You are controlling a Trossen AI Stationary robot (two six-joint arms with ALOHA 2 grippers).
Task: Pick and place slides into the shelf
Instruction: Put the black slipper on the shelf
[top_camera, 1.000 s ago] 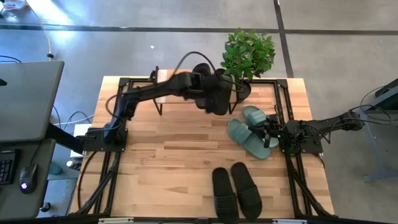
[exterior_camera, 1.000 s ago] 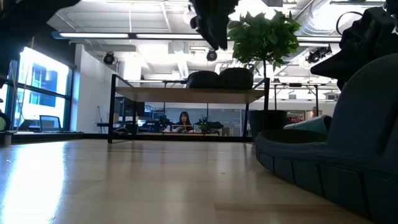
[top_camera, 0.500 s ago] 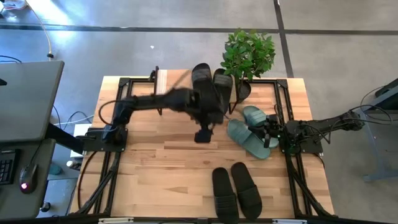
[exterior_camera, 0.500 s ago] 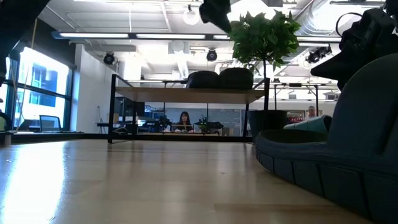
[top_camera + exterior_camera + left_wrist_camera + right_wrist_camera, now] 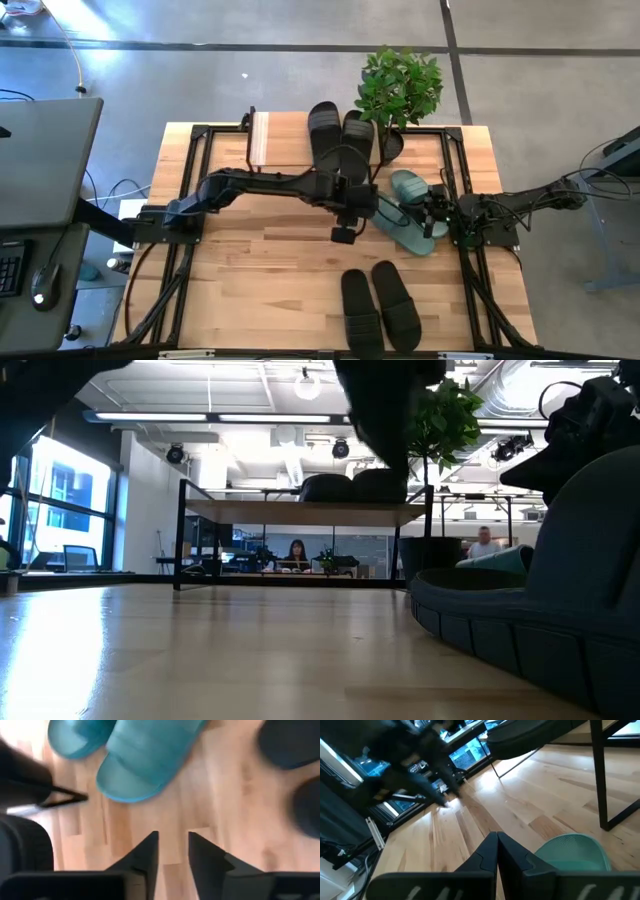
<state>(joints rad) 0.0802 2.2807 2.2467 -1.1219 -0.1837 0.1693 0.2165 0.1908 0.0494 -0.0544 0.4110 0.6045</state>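
Observation:
Two black slides [image 5: 340, 140] lie side by side on the shelf [image 5: 262, 140], resting on its wooden top; the low view shows them [image 5: 350, 487] there too. A green pair [image 5: 405, 210] lies on the table at the right, one slide partly over the other. Another black pair [image 5: 380, 305] lies at the near edge. My left gripper [image 5: 343, 232] hangs over bare wood just left of the green pair [image 5: 145, 760], its fingers [image 5: 172, 855] open by a narrow gap with nothing between them. My right gripper [image 5: 432, 213] is shut above the green pair's right side [image 5: 570, 852]. My right gripper is held well above a green slide with its fingers shut; it does not touch the slide.
A potted plant [image 5: 400, 90] stands at the table's far right, close to the shelf's right end. Black frame rails [image 5: 190, 200] run along both table sides. Bare wood lies between the shelf and the near black pair. People show in the room beyond [image 5: 485, 543].
My left gripper has drawn away from the black slides on the shelf, going toward the table's near edge and to the right until it hangs beside the green pair. Both black slides stay on the shelf top.

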